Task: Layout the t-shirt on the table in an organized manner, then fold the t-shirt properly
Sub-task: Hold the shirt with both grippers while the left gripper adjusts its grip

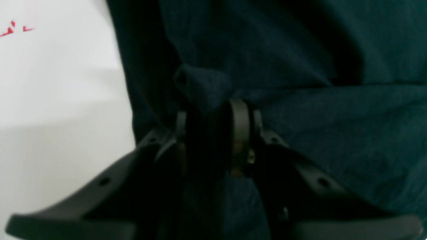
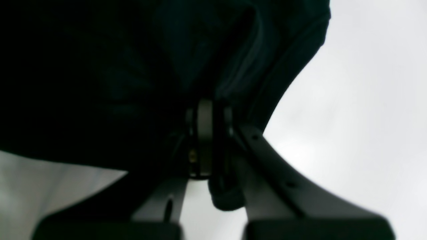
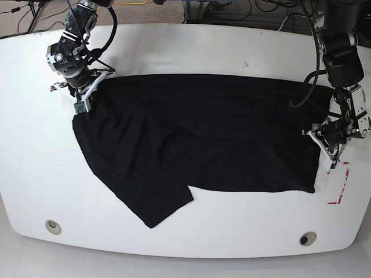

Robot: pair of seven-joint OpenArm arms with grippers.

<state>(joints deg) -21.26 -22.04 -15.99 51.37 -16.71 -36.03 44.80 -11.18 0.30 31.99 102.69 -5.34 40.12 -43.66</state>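
A: Pincer check first. Left pincer (image 1: 213, 116): fabric bunched right between its tips, jaws opening to let go of the t-shirt (image 1: 333, 133) edge, though its wrist view is blurry. Right pincer (image 2: 208, 126): jaws together on a fold of cloth, a small roll of fabric poking out below the tips.

B: Agreed. Where are they in the base view?

A: Right pincer (image 3: 81, 95) at the shirt's far corner on that view's left side. Left pincer (image 3: 331, 139) at the opposite edge, that view's right side, just above the red tape mark (image 3: 339, 185).

B: Shirt position?

A: T-shirt (image 3: 203, 133) lies on the surface (image 3: 191, 46), stretched wide between the two pincers, roughly central. Mostly flat, some wrinkles in the left half. One flap hangs out toward the near edge, ending in a point, so the outline isn't tidy.

B: Progress?

A: My read: layout stage, most of the way there. Spread is done; the loose near flap and wrinkles are left to straighten. No fold visible, so the whole folding part is left.

B: Counts?

A: One t-shirt. One surface. Two arms, two pincers. Two round metal grommets (image 3: 53, 226) near the front edge. One red tape mark.

B: Any other cloth?

A: None seen.
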